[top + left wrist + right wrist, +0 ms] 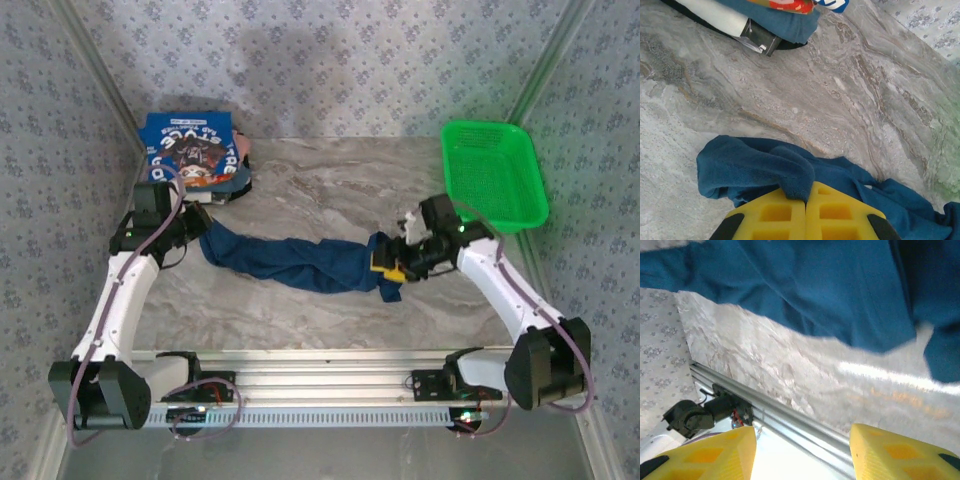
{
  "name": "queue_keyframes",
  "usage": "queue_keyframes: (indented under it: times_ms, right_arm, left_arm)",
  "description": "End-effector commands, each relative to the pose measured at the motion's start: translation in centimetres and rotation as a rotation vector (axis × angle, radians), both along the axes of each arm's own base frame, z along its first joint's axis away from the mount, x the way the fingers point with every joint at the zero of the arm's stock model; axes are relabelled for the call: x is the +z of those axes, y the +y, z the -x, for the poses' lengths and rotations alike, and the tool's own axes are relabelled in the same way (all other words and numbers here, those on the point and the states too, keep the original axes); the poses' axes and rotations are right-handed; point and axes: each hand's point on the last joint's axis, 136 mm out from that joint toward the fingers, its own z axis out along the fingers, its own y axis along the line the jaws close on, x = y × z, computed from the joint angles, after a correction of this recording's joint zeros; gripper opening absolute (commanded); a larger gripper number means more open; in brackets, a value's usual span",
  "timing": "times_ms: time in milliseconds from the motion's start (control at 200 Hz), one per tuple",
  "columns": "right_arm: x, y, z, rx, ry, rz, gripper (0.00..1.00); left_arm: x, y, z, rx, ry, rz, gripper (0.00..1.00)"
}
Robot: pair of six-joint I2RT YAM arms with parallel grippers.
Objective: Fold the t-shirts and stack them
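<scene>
A dark blue t-shirt lies bunched in a long rope across the middle of the table. My left gripper holds its left end. In the left wrist view the yellow jaws are shut on a fold of this cloth. My right gripper is at the shirt's right end. In the right wrist view it stands open with nothing between its fingers, and the blue cloth hangs just beyond them. A folded brighter blue t-shirt with white lettering lies at the back left.
A green mesh basket sits at the back right corner, close behind the right arm. Patterned walls close in the table on three sides. The metal rail runs along the near edge.
</scene>
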Motion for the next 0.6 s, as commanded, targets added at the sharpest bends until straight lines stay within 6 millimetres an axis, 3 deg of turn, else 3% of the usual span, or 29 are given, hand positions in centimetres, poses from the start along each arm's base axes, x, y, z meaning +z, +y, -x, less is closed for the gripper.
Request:
queue_keyframes:
  times_ms: [0,100,255,595]
  right_arm:
    - [-2.9,2.2,-0.3,-0.116,0.121,-0.129,0.49]
    - [-5.4,2.5,-0.2,-0.132,0.135,-0.106,0.45]
    - [-8.1,2.4,-0.8,-0.156,0.155,-0.078,0.45]
    - [-10.2,1.2,-4.6,-0.158,0.131,0.01,0.47]
  left_arm:
    - [0.3,-1.2,-0.6,-0.076,-0.033,-0.009,0.0]
    - [0.0,-1.9,-0.6,-0.113,-0.028,-0.022,0.0]
    - [-0.1,-2.6,-0.6,-0.142,-0.032,-0.03,0.0]
    - [0.2,-2.5,0.0,-0.15,-0.04,-0.055,0.0]
